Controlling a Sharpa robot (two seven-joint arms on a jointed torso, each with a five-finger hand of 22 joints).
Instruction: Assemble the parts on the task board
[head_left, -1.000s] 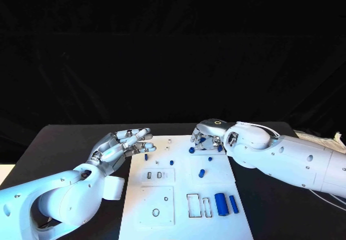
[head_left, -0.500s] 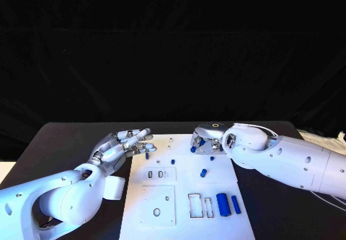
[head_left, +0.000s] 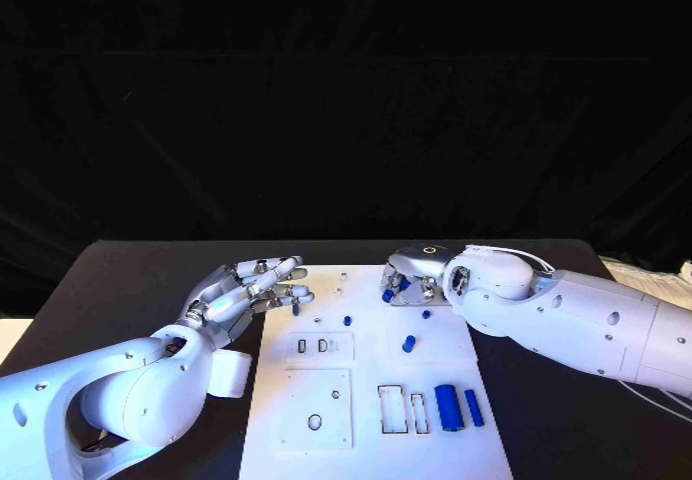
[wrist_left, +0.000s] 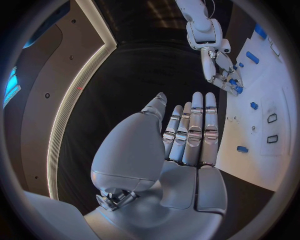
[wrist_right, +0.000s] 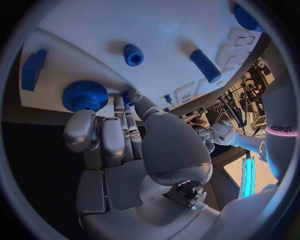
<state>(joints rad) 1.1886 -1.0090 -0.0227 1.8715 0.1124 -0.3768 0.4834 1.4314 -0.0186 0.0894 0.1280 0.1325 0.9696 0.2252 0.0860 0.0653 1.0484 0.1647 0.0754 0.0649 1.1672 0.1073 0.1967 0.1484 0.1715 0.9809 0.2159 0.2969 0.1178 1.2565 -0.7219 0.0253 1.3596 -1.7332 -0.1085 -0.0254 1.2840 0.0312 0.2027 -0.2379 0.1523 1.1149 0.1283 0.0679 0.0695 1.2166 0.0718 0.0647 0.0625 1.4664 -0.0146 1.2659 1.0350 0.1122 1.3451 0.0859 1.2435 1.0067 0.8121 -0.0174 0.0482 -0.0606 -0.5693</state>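
Right wrist view: my right hand (wrist_right: 125, 150), fingers curled, seemingly touching the blue knurled part (wrist_right: 85, 96) at the task board (wrist_right: 156, 30) far edge; left hand (head_left: 248, 288) spread, empty, farther.

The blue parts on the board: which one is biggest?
The thick blue cylinder lying at the task board's near right corner; the thinner rod beside it and the others are smaller.

White task board (head_left: 433, 410) lies flat on the table, small blue parts (head_left: 408, 344) scattered on it.
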